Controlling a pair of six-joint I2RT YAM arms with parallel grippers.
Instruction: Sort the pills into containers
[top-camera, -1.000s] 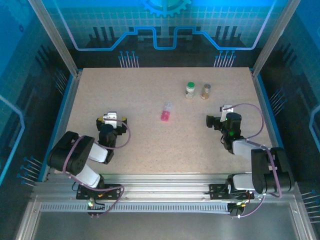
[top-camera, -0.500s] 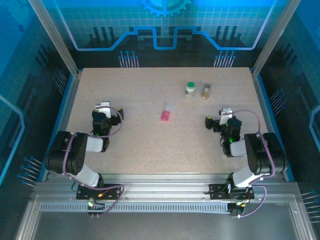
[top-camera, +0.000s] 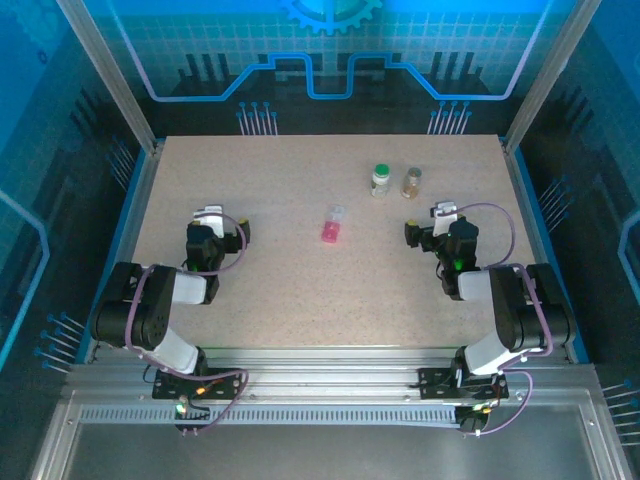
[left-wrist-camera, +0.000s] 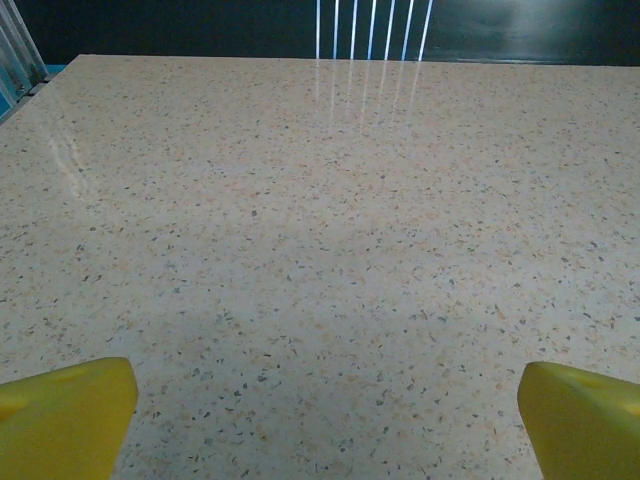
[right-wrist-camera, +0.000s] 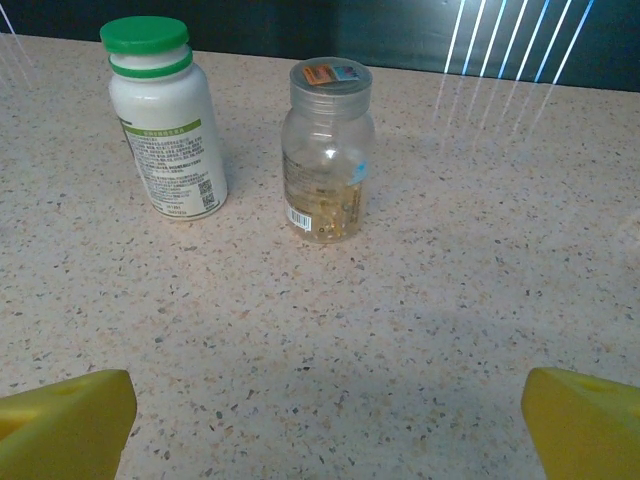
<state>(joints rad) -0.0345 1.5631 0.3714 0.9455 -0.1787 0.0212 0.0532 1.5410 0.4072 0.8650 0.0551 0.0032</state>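
Both arms have shifted over the last second. The right tool (right-wrist-camera: 325, 425) has crept from the near right part of the counter (top-camera: 280, 170) toward the far edge. Its jaws stand wide open and now face the white bottle (right-wrist-camera: 165, 125) and the brown vial (right-wrist-camera: 325, 150). These two stand upright side by side, not touching, toward the far edge, right of centre. The left tool (left-wrist-camera: 322, 425) is still over the left part of the counter, also wide open and gripping nothing.

I judge the right arm is lining up on a first container. The bottle wears its green cap. The vial is lidded, with yellowish pieces at its bottom. The pink box (top-camera: 333, 224) lies unmoved near the counter's middle, its contents too small to tell.
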